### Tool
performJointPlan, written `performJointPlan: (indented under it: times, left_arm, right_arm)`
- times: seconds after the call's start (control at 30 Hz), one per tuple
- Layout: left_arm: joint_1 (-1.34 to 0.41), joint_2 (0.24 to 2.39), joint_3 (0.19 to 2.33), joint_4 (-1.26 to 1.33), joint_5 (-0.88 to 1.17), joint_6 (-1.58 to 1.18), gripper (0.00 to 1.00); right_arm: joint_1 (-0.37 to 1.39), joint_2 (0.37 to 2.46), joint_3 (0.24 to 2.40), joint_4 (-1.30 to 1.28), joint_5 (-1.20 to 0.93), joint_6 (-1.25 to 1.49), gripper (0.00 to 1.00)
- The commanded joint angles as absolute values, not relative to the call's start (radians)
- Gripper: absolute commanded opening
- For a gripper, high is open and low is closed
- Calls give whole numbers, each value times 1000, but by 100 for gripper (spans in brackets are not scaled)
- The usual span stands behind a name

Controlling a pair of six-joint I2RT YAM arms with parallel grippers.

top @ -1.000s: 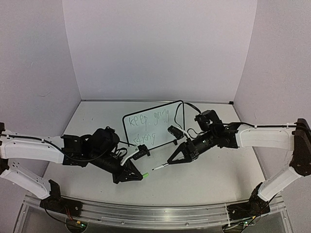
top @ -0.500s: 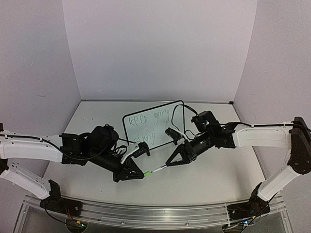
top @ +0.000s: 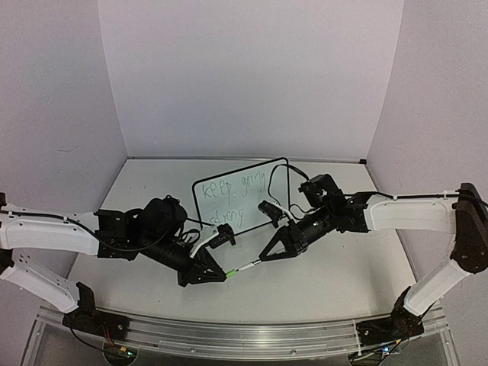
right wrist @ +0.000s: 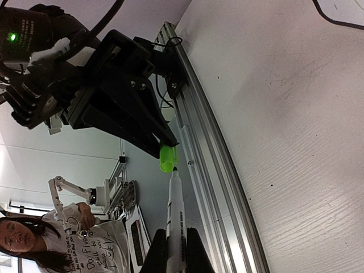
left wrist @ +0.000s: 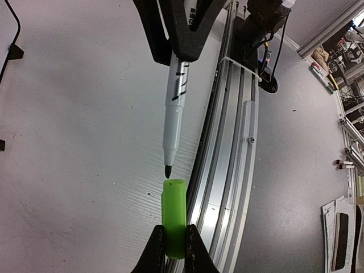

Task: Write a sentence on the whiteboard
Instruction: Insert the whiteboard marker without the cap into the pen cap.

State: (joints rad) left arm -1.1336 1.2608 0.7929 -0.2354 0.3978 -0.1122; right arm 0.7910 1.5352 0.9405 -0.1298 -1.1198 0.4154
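The whiteboard (top: 210,202) stands upright at mid-table, and the green sentence (top: 236,185) runs across it in two lines. In front of it my left gripper (top: 223,276) is shut on a green cap (left wrist: 174,213), whose open end points right. My right gripper (top: 264,256) is shut on the white marker (top: 248,264) by its barrel. The dark tip of the marker (left wrist: 176,108) sits just at the cap's mouth, in line with it. In the right wrist view the marker (right wrist: 176,210) points up at the cap (right wrist: 167,157) from my right gripper (right wrist: 176,244).
An aluminium rail (top: 244,332) runs along the table's near edge, right beneath both grippers. Purple walls close in the back and sides. A black cable (top: 293,168) loops in front of the board. A person (right wrist: 23,239) sits beyond the table.
My right gripper has carried the marker left and slightly down, closing the gap until its tip meets the cap's opening. The left gripper has barely moved.
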Motion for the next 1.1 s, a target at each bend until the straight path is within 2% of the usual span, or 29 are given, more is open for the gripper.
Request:
performJointPlan:
  times: [0.0,1.07]
  left_arm:
    - [-1136,1268,842,-222,394,-123,0]
    - [-1136,1282,846,-221,391,-134,0]
  right_arm:
    - [797,1521,970,-133,-1135,394,0]
    - [802,1502,979,-141,-1140,391,0]
